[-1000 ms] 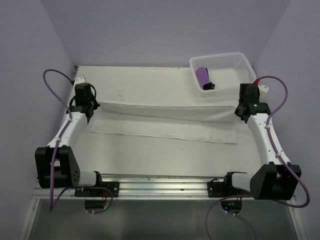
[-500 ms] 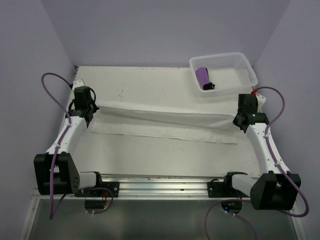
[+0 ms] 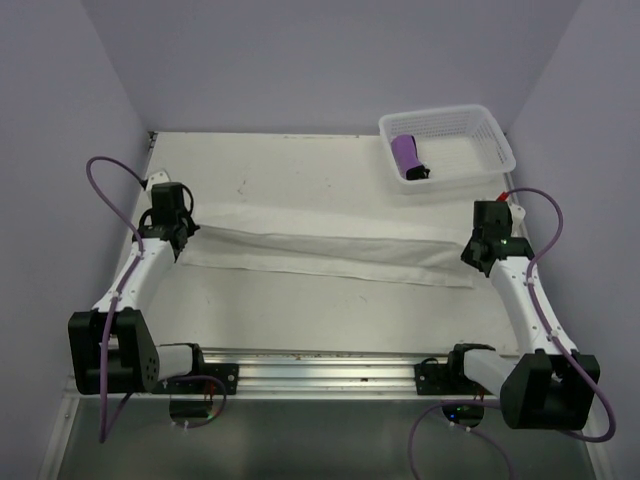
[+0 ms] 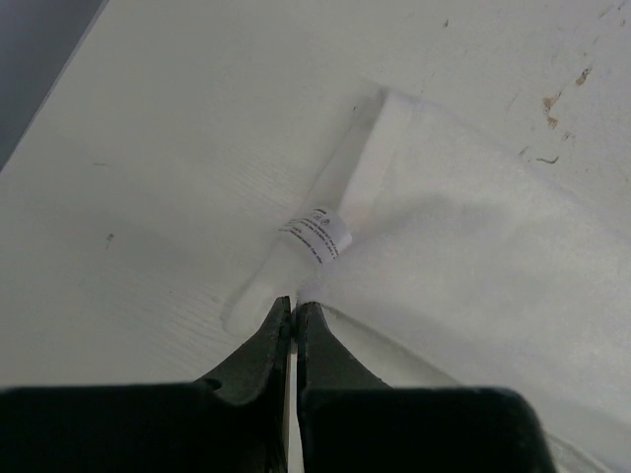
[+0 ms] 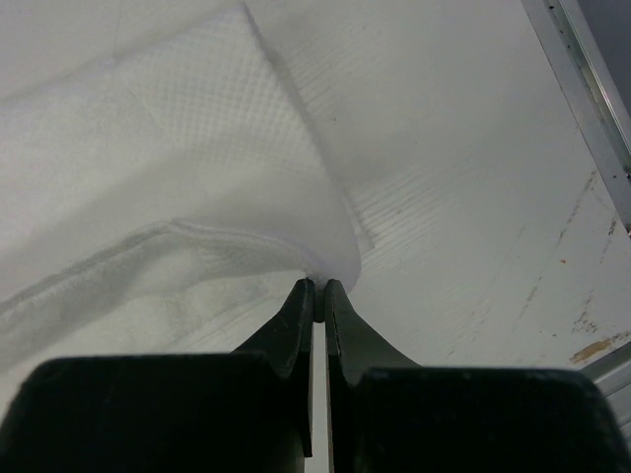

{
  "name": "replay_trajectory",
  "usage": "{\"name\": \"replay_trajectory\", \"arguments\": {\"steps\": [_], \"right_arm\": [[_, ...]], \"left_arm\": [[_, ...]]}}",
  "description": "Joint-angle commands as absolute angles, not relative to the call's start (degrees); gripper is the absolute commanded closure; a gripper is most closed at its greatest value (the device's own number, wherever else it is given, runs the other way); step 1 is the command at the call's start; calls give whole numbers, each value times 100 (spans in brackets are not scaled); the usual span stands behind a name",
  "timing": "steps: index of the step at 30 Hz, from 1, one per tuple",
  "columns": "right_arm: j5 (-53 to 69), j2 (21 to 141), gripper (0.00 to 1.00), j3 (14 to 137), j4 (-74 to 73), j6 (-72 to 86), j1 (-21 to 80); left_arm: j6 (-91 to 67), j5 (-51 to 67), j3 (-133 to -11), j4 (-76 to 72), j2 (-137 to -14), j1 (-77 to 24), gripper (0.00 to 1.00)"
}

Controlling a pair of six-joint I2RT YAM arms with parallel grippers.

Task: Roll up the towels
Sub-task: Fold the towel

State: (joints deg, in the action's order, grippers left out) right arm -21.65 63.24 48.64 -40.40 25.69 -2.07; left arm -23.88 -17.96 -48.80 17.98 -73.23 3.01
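A large white towel (image 3: 330,252) lies stretched across the table, folded lengthwise. My left gripper (image 3: 183,232) is shut on its left corner; in the left wrist view the closed tips (image 4: 294,305) pinch the cloth just below a small white label (image 4: 317,236). At the towel's right end my right gripper (image 3: 468,250) is shut on the folded corner, and the right wrist view shows the white towel (image 5: 177,148) bunching at the closed tips (image 5: 322,286). A small purple towel (image 3: 405,153), rolled, lies in the white basket (image 3: 482,125) at the back right.
The basket stands at the table's far right corner, close behind the right arm. A metal rail (image 3: 330,358) runs along the near edge between the arm bases. Purple cables (image 3: 105,180) loop out beside each arm. Walls close in on the left, right and back.
Both grippers have drawn the towel's held far edge toward the near side, folding it over the lower layer. The visible strip of towel has grown narrower.
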Motion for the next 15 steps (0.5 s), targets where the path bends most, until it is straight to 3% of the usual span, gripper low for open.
{"name": "replay_trajectory", "arguments": {"steps": [1,7,15], "right_arm": [[-2136,6135,100,4782,-3885,2637,-246],[-2066,6065,100,4702,-3929,2663,-246],[-1908,5898,89,4509,-3955,2672,-246]], "left_arm": [[-2549,-1837,-4782,1845,-7119,378,100],[-2575,-1784,-4746,2030,-7084,369,87],[-2584,-1775,-4763,2188,-6900,378,77]]}}
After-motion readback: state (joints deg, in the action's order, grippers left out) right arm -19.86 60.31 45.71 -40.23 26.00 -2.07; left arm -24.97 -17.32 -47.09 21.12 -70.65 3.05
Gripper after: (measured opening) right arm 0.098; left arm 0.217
